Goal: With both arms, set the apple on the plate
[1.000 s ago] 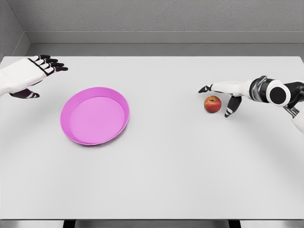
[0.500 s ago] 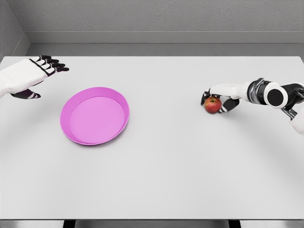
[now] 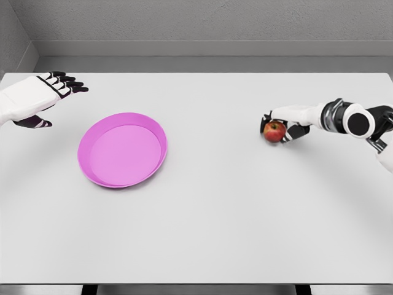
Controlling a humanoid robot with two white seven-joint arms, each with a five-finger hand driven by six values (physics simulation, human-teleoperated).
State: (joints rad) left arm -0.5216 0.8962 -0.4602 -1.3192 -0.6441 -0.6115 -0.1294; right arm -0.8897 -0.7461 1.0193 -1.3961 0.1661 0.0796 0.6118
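The right hand (image 3: 284, 125) is clenched around the apple (image 3: 274, 131), its dark fingers (image 3: 268, 120) curled over the top and far side of the red fruit, which sits at the right of the white surface (image 3: 215, 215), either resting on it or barely clear; which of the two cannot be told. The grip looks shallow, more a fingertip cage than a full palm wrap, so the lift should probably be slow and straight up before any sideways travel, with the wrist kept level so the round fruit does not roll out. The pink plate (image 3: 123, 149) lies well apart to the left. Beyond it the left hand (image 3: 43, 98) hovers released, fingers extended and holding nothing, so it appears idle for now.
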